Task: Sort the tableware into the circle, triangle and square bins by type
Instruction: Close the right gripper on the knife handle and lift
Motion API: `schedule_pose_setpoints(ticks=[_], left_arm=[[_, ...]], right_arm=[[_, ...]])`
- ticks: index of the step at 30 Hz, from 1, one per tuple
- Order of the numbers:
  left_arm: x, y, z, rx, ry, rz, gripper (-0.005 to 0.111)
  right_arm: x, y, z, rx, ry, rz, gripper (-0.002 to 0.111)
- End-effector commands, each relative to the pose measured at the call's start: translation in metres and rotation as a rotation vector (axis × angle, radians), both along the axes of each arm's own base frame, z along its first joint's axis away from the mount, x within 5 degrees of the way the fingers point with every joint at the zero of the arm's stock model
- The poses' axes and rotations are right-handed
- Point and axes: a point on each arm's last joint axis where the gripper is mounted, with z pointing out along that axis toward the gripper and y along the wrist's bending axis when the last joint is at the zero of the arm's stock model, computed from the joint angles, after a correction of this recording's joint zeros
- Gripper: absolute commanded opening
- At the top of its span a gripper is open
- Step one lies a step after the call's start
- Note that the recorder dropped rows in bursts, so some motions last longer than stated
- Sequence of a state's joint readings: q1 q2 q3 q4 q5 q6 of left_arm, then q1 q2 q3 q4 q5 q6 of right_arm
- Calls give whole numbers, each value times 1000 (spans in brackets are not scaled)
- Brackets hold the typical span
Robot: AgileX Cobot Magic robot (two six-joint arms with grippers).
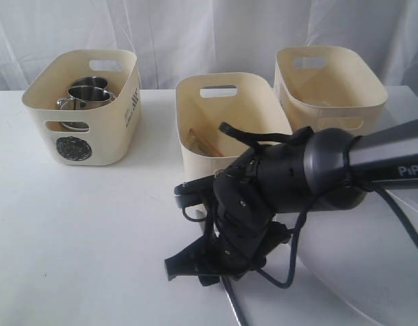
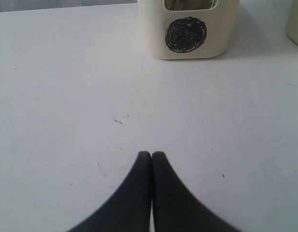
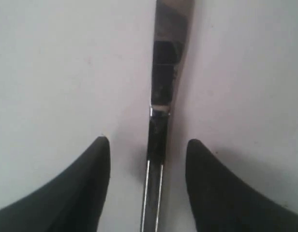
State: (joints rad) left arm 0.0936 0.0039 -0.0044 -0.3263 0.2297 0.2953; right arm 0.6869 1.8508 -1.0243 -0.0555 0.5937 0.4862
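The right pincer (image 3: 148, 141) stands open over the bench (image 1: 73, 238), its two black, tapered fingers (image 3: 86, 183) set either side of a steel knife (image 3: 161, 87). The knife lies flat between them with a gap on each side, so nothing is gripped. It is slim and mirror-bright, and its polished metal reflects dark patches. In the exterior view the arm behind this pincer is glossy black with looped cables, and it reaches in from the right.

The left pincer (image 2: 151, 154) is closed, with its smooth dark fingertips pressed together on nothing above bare white bench.

Just beside the right arm, a large white plate (image 1: 372, 272) rests on the bench, smooth, with a rounded edge.

Behind the arm sits the middle tub (image 1: 195, 95), cream plastic with rounded corners and a cut-out handle. Pale wooden chopsticks (image 1: 205, 144) lean inside it. Its front mark is hidden by the arm.

The right-hand tub (image 1: 331, 81) is of the same make, and I cannot tell its contents or its mark.

Well apart, on the left, stands the circle tub (image 1: 93, 136), with a black scribbled round mark (image 2: 186, 35) on its front. It holds two steel mugs (image 1: 90, 95), shiny and cylindrical, each with a looped handle, one behind the other.
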Motion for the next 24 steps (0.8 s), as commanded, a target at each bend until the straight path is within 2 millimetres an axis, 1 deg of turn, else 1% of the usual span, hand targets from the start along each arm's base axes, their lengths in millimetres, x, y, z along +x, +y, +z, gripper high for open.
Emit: schedule_pose_setpoints(ticks=[1, 8, 11, 18, 19, 24], left_arm=[[0, 0, -1, -11, 2, 2, 0], [0, 0, -1, -11, 2, 2, 0], [0, 0, -1, -11, 2, 2, 0], [0, 0, -1, -11, 2, 2, 0], [0, 0, -1, -11, 2, 2, 0], [0, 0, -1, -11, 2, 2, 0]], right_arm=[[-1, 0, -5, -25, 24, 14, 46], [-2, -1, -16, -50, 63, 10, 45], [-3, -1, -17, -56, 74, 10, 36], [-4, 0, -17, -55, 80, 62, 2], [-4, 0, -17, -55, 80, 65, 0], [-3, 0, -13, -46, 65, 72, 0]])
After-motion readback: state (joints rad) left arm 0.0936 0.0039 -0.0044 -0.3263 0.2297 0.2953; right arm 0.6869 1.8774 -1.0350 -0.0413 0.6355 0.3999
